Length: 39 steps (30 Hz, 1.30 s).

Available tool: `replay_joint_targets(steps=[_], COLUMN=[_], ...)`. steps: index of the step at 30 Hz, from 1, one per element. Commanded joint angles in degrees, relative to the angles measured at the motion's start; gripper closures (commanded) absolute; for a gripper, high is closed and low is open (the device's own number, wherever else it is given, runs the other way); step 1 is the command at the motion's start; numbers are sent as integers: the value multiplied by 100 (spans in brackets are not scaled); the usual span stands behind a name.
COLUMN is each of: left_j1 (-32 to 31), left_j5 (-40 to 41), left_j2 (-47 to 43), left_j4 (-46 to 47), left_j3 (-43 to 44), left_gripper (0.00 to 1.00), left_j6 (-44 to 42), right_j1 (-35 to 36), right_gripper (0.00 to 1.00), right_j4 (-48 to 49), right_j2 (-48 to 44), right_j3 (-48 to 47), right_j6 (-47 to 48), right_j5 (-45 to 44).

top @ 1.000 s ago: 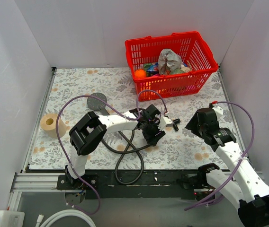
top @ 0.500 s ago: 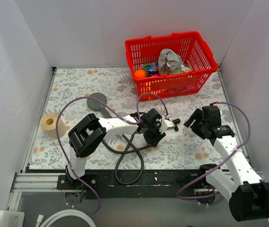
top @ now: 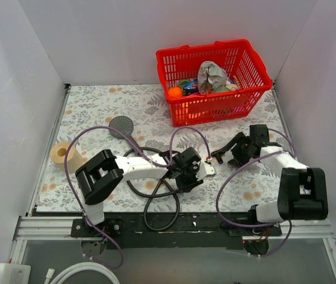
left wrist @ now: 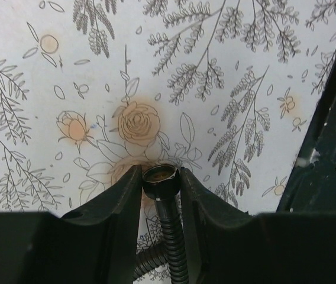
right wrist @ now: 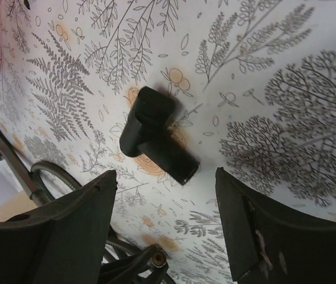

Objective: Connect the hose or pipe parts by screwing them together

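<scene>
The grey shower head lies on the floral mat at left centre, its handle pointing toward the middle. The black hose loops across the mat's near edge. My left gripper is shut on the hose's black end nut, and the ribbed hose runs back between the fingers. My right gripper stands open just right of a small black elbow fitting that lies loose on the mat, beyond the fingertips.
A red basket of assorted items stands at the back right. A tape roll sits at the mat's left edge. The black rail runs along the near edge. White walls enclose the mat.
My left gripper closed on the hose's end nut and drew back toward the near side. The right arm swung down and left to the black fitting.
</scene>
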<state>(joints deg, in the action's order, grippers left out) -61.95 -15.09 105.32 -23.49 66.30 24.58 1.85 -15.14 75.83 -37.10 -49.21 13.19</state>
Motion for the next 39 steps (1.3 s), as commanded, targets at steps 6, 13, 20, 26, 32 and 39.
replay_joint_targets(steps=[6,13,20,26,32,39], left_j1=[-203,-282,-353,-414,-493,-511], left_j5=[332,95,-2,-20,50,15], left_j2=[-872,-1294,-1058,-478,-73,33], left_j4=[-95,-16,318,599,819,986], left_j3=[-241,-354,-548,-355,-214,-267], left_gripper=[100,100,100,100,100,100], left_j6=[-585,-1156,-1693,-1965,-2124,-2124], right_j1=[-35,-35,-44,-62,-430,-765], right_gripper=[34,45,58,83,99,65], right_j4=[134,-95,-94,-428,-841,-859], right_j2=[1416,1952,2392,2296,1672,1408], right_j3=[-1088,-1396,-1115,-1045,-492,-60], right_j6=[-422,-484,-397,-98,130,447], right_j5=[782,720,913,861,544,676])
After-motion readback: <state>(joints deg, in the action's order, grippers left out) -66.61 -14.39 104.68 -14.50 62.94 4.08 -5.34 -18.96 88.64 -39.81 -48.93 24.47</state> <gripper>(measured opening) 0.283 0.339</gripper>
